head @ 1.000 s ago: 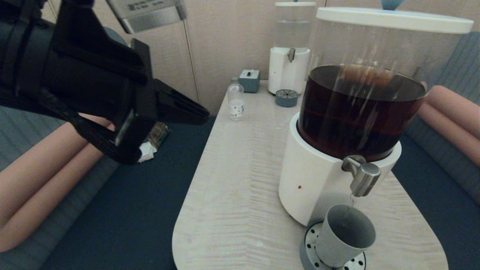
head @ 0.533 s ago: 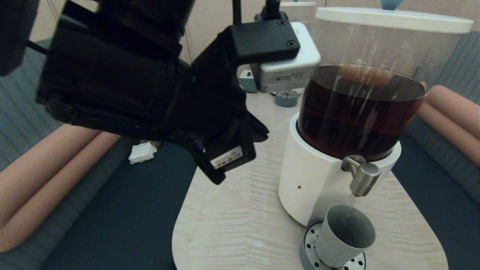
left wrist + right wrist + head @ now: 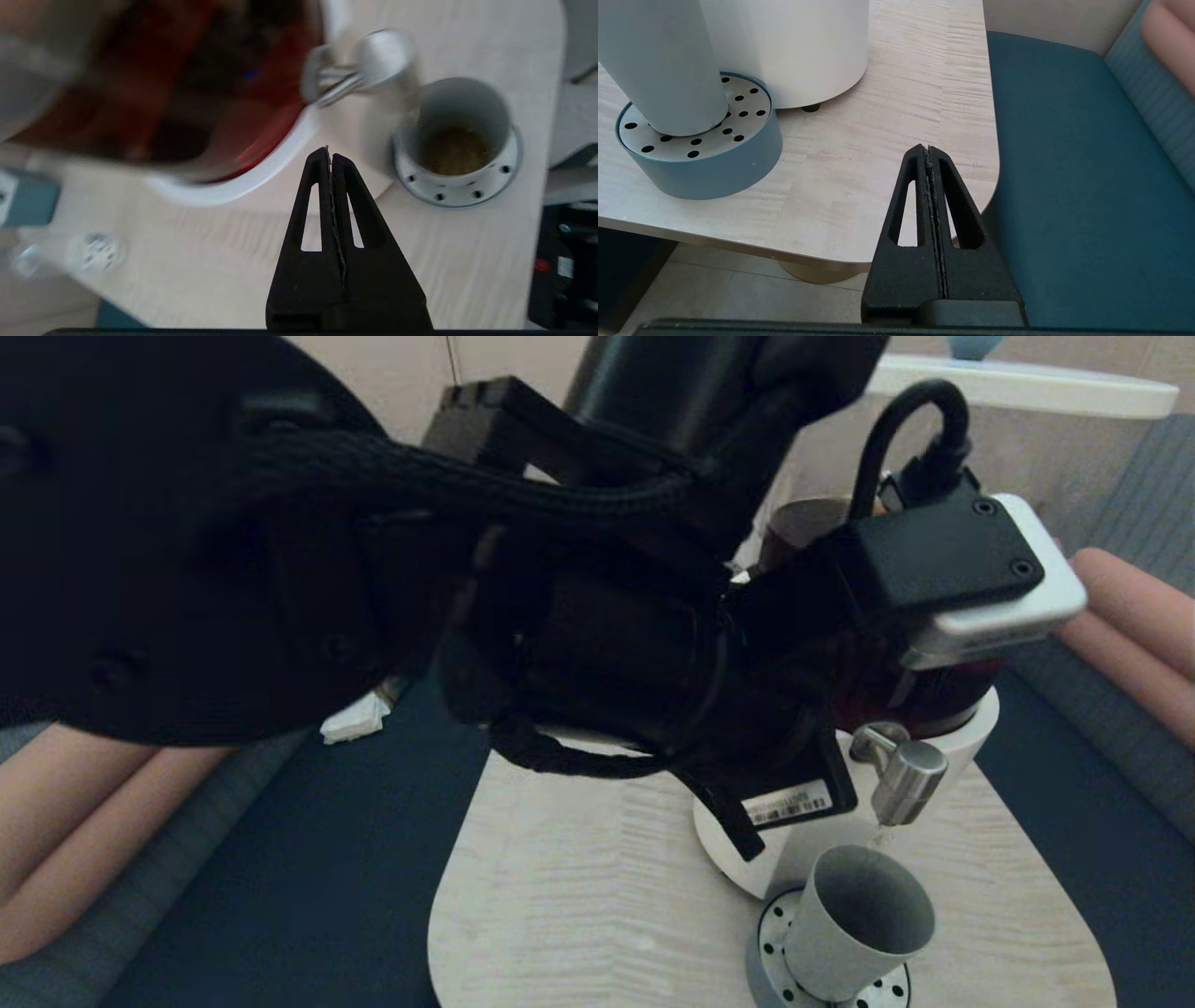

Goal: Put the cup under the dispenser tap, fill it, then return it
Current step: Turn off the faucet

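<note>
The grey-green cup (image 3: 859, 919) stands upright on a perforated round drip tray (image 3: 773, 926), right below the steel dispenser tap (image 3: 904, 779). From the left wrist, the cup (image 3: 460, 126) holds some brown liquid and the tap (image 3: 369, 65) is beside it. My left gripper (image 3: 329, 151) is shut and empty, hovering over the table by the dispenser's white base (image 3: 261, 177), a short way from the cup. In the head view my left arm (image 3: 597, 644) covers most of the tank. My right gripper (image 3: 927, 148) is shut and empty, low at the table's near right corner, with the cup (image 3: 663, 70) and tray (image 3: 705, 154) close by.
The pale wood table (image 3: 579, 896) has rounded near corners. Dark blue bench seats (image 3: 1087, 186) flank it on both sides. A crumpled white tissue (image 3: 355, 717) lies on the left seat. A small grey-blue box (image 3: 28, 200) stands farther back on the table.
My left arm has swung right, across the view toward the dispenser, and now hides the tank and the back of the table. The cup has stayed on the tray.
</note>
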Tool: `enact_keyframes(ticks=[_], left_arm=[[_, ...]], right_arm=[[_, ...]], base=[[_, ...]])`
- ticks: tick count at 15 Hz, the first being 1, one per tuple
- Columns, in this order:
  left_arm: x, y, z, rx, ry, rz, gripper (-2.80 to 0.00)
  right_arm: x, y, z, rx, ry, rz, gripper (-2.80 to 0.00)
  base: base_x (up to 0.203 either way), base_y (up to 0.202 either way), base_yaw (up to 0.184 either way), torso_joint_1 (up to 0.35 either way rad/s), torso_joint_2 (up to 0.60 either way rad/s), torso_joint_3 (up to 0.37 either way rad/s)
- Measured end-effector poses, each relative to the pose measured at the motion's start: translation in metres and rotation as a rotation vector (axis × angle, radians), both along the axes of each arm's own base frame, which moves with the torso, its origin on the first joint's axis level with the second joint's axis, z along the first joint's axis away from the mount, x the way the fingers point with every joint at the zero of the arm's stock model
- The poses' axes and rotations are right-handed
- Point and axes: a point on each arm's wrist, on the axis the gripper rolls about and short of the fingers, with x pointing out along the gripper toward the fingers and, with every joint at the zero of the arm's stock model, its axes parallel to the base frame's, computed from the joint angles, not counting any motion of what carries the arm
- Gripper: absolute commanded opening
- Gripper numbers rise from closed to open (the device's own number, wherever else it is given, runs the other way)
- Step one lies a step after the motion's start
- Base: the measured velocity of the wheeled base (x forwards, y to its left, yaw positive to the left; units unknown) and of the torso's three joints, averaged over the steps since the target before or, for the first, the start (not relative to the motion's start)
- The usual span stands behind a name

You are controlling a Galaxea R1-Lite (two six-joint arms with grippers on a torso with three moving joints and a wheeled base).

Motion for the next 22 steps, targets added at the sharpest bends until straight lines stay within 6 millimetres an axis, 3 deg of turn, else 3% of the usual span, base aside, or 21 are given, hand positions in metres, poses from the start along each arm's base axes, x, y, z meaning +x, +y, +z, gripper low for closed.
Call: enact_keyframes(ticks=[11,22], left_arm=[[0.003,-0.022,-0.023,0.057,0.031,-0.023,-2.80],[0.011,-0.031,-0.025,0.048,0.020,-0.019,-2.80]], right_arm=[[0.000,0.000,0.000,0.000,0.000,0.000,-2.80],[0.000,0.000,0.000,0.000,0.000,0.000,-2.80]], base=[[0.000,0.000,0.000,0.000,0.00,0.000],[0.000,0.000,0.000,0.000,0.00,0.000]])
